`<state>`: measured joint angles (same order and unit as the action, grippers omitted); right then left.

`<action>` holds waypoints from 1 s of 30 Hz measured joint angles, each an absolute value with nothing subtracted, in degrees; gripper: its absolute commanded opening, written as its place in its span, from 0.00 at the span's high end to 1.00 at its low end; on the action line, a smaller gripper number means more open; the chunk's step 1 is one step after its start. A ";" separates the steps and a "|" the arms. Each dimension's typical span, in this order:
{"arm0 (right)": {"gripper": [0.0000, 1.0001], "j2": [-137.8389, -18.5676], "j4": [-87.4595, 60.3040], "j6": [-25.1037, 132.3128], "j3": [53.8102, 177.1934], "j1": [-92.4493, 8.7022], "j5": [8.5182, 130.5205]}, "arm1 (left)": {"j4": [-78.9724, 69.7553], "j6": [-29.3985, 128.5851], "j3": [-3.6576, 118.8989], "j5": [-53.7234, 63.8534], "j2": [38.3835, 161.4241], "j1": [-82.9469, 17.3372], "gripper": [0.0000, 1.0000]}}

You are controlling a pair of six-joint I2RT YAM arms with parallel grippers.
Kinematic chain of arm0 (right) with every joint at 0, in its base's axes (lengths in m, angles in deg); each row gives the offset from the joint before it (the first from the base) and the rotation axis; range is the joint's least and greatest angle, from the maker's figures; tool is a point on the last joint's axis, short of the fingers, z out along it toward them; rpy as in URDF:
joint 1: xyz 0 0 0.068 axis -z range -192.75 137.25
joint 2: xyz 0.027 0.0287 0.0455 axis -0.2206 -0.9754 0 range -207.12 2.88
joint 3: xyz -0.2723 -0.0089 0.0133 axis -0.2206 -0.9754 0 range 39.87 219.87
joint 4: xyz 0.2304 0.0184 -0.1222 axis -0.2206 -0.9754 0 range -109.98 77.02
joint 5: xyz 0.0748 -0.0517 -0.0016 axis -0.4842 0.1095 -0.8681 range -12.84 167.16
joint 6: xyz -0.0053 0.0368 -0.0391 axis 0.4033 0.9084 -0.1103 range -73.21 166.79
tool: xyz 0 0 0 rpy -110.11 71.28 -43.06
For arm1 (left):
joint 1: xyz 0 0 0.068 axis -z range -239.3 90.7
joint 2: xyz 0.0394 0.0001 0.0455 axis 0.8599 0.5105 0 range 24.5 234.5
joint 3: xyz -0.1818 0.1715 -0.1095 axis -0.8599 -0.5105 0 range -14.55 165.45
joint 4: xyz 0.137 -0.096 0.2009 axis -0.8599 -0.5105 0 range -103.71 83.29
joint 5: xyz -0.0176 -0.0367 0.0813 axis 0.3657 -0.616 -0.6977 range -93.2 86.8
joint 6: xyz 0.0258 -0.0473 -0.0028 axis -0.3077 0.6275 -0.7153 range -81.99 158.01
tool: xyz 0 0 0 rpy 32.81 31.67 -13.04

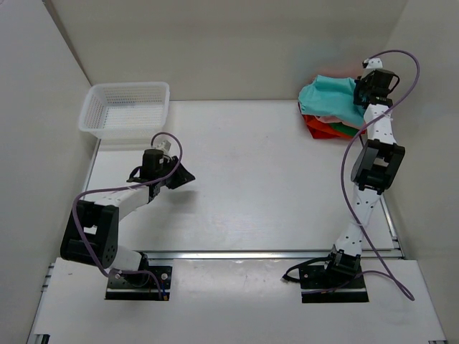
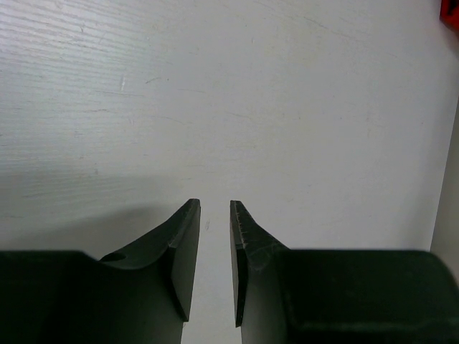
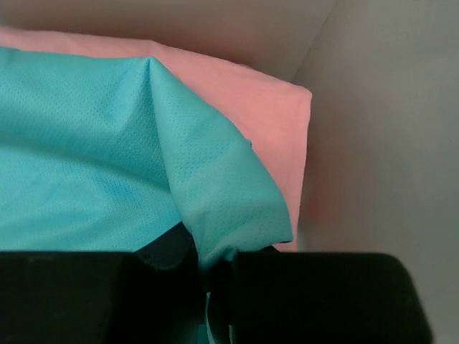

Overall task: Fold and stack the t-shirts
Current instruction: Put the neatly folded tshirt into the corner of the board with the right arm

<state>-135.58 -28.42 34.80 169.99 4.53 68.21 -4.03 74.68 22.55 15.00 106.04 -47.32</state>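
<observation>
A pile of t-shirts lies at the table's far right corner. The teal shirt (image 1: 330,97) is on top, with pink, green (image 1: 344,127) and red-orange (image 1: 319,129) cloth under it. My right gripper (image 1: 362,92) is at the pile's right edge and is shut on a fold of the teal shirt (image 3: 215,193), which rises between the jaws. The salmon pink shirt (image 3: 265,107) lies beneath it. My left gripper (image 1: 183,177) hovers over bare table at left centre, its fingers (image 2: 188,251) a narrow gap apart with nothing between them.
A white mesh basket (image 1: 126,109) stands at the far left corner. Grey walls enclose the table on the left, back and right, the right wall (image 3: 387,129) close beside the pile. A red cloth corner (image 2: 450,14) shows at the left wrist view's top right.
</observation>
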 measured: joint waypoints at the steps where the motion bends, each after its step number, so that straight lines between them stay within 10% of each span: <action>1: 1.00 -134.81 -27.75 34.08 168.70 4.49 68.47 | -3.93 74.68 22.55 14.96 106.30 -47.10 0.65; 13: 0.97 -132.06 -21.06 25.47 166.21 3.90 70.79 | -4.01 74.42 22.29 14.96 108.09 -45.59 0.63; 15: 0.68 -132.06 -18.85 24.31 166.12 3.53 73.37 | -4.21 74.04 22.29 14.98 108.11 -45.59 0.56; 18: 0.18 -132.06 -14.74 23.13 166.12 2.39 78.83 | -4.32 73.00 22.29 15.37 108.13 -45.59 0.02; 19: 0.01 -132.01 -13.67 23.02 166.12 2.19 80.62 | -4.58 72.82 22.34 15.79 108.13 -45.59 0.01; 30: 0.01 -98.31 -19.97 28.20 130.93 -6.70 93.39 | -15.33 67.90 23.12 18.47 101.01 -43.32 0.01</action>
<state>-98.31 -19.97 28.20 130.93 -6.70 93.39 -15.33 67.90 23.12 18.47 101.01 -43.32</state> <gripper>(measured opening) 0.995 0.986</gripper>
